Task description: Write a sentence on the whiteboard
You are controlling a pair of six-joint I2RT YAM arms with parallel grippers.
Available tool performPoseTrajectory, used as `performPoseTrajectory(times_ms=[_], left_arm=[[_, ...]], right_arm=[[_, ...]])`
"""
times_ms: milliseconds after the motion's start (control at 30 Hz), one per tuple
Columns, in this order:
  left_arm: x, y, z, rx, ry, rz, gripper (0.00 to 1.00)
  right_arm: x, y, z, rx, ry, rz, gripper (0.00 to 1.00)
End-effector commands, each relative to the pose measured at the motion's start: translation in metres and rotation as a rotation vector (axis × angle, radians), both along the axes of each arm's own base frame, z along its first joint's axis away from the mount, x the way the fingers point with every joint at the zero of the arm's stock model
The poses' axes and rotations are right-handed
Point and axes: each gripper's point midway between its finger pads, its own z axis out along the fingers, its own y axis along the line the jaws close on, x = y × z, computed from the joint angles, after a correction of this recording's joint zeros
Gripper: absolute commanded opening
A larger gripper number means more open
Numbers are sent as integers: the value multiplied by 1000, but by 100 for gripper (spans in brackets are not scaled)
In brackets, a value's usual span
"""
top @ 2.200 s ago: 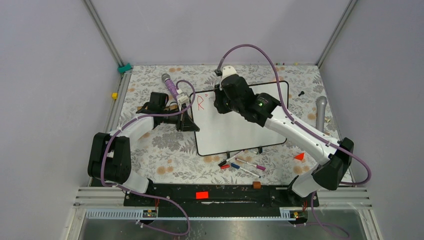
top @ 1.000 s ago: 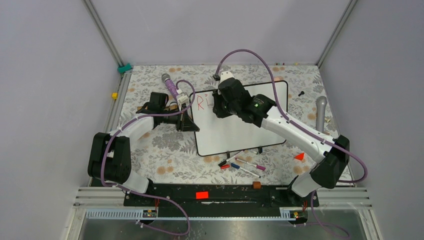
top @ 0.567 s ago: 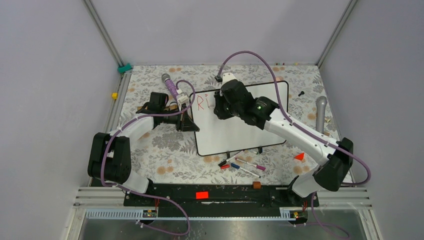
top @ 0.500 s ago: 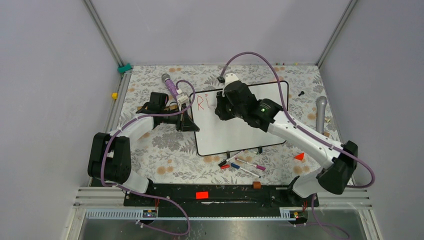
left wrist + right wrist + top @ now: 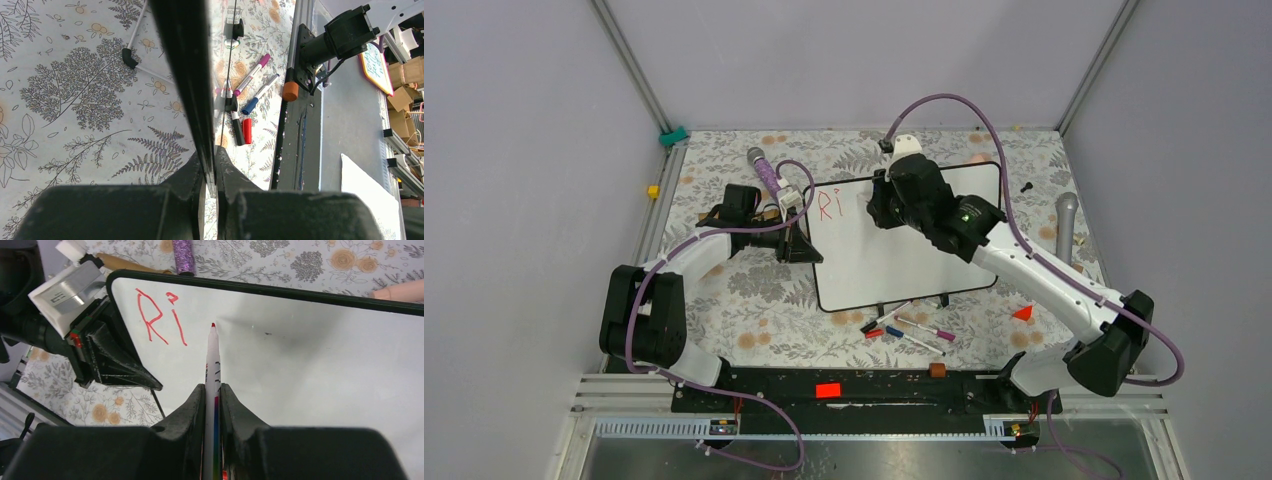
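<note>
Rightward the right arm has swung since the earlier view, so its wrist now sits over the upper middle of the whiteboard (image 5: 894, 265) and the red letters lie uncovered to its left; the left arm has not shifted.

Nearest the arm bases, a red tag (image 5: 827, 390) sits on the black rail, with a small brown block (image 5: 938, 370) off to its right. Just beyond, on the flower-patterned table (image 5: 754, 300), loose markers (image 5: 909, 328) lie scattered close to the board's near edge. The left wrist view picks out one with a pink cap (image 5: 252, 74), one with a blue cap (image 5: 250, 106) and a short red piece (image 5: 247, 131).

The whiteboard is glossy white with a thin black rim and rounded corners, and it lies mid-table between the two arms. The left claw (image 5: 210, 167) is clenched on its left rim. The right claw (image 5: 213, 390) is clenched on a white marker (image 5: 213, 357) with a red tip, which points at the board just right of the writing. Whether the tip touches the surface cannot be told.

The sentence (image 5: 161, 317) so far reads "Ri" in red, near the board's far left corner. The print on the marker barrel is too small to read.

Farther off, a purple glitter microphone (image 5: 764, 170) lies beyond that corner, and a grey microphone (image 5: 1065, 225) lies to the right of the board.
</note>
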Motion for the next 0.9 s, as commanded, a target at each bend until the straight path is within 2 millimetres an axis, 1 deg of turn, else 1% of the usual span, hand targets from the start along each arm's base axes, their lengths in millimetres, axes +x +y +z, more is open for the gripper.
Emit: performPoseTrajectory(times_ms=[0, 267, 500, 867], left_arm=[[10, 2, -4, 61, -121, -2, 0], [10, 2, -4, 61, -119, -2, 0], [10, 2, -4, 61, -118, -2, 0], [10, 2, -5, 62, -117, -1, 0]], right_arm=[[14, -4, 11, -2, -21, -55, 0], [19, 2, 14, 4, -21, -47, 0], [22, 4, 9, -14, -3, -55, 0], [16, 14, 0, -3, 36, 3, 0]])
